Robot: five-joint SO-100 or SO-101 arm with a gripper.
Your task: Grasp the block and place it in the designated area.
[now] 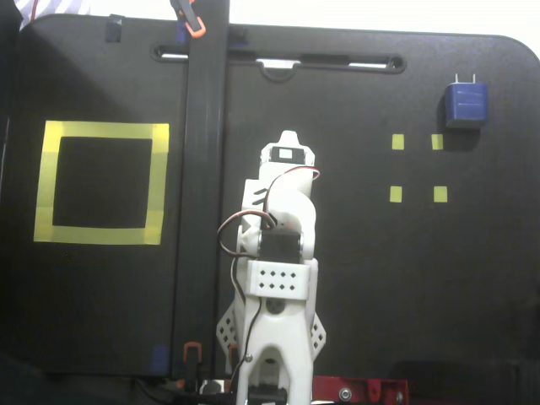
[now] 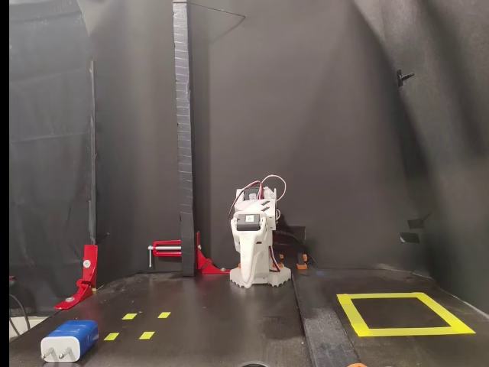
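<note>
The block (image 1: 467, 103) is dark blue with two short silver prongs and lies at the far right of a fixed view, near the board's back edge. In the other fixed view the block (image 2: 69, 339) is at the front left, prongs toward the camera. The designated area (image 1: 101, 131) is a large yellow-taped square with a black inside at the left, and the same designated area (image 2: 405, 331) shows at the front right. The white arm is folded over its base in the middle. My gripper (image 1: 288, 137) (image 2: 246, 248) looks shut and empty, far from both block and square.
Four small yellow tape squares (image 1: 397, 142) (image 2: 130, 316) lie just beside the block. A flat black strip lies between the arm and the taped square. Red clamps (image 2: 85, 275) sit at the board's edge. A slot handle (image 1: 278, 62) runs along the back.
</note>
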